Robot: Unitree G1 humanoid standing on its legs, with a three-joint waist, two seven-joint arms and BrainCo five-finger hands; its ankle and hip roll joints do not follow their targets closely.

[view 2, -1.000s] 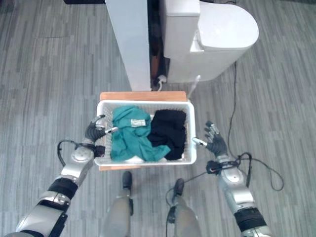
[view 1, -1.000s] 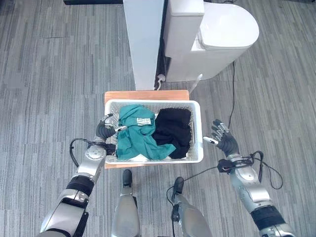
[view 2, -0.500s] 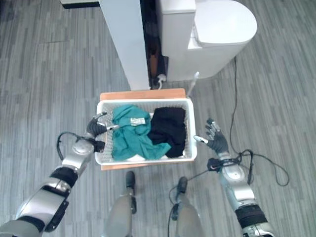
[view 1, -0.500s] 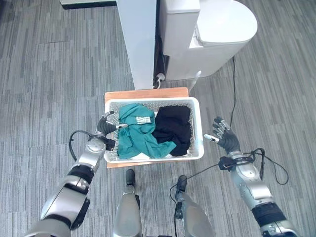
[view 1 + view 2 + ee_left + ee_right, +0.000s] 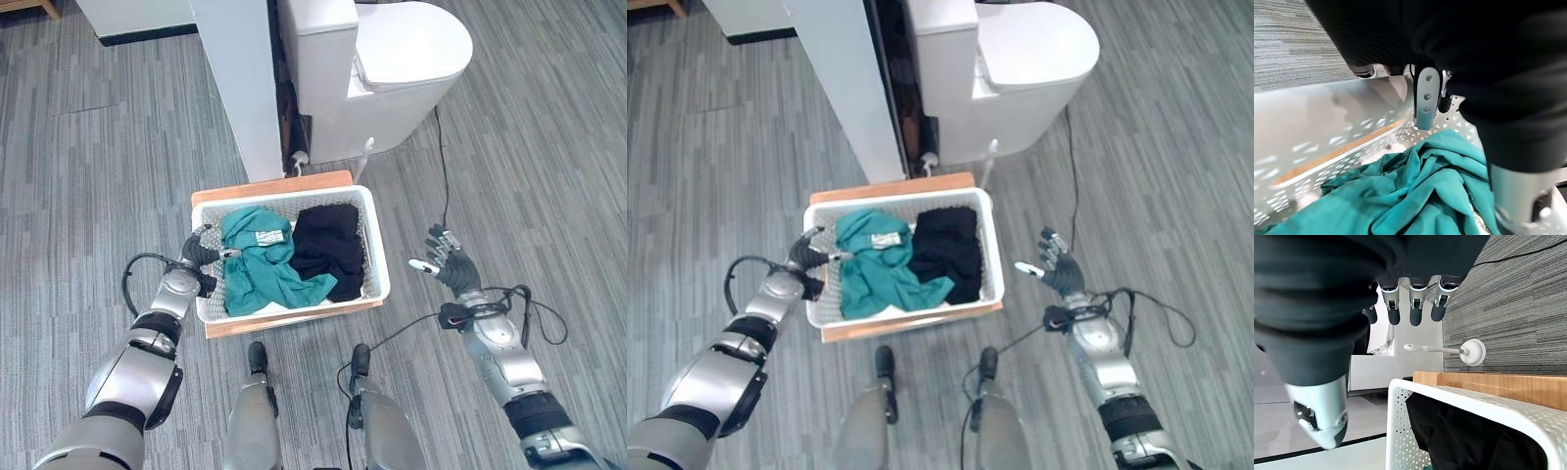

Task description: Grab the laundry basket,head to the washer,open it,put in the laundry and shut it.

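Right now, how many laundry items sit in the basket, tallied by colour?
Teal garment: 1
Black garment: 1
Total: 2, both inside the white laundry basket.
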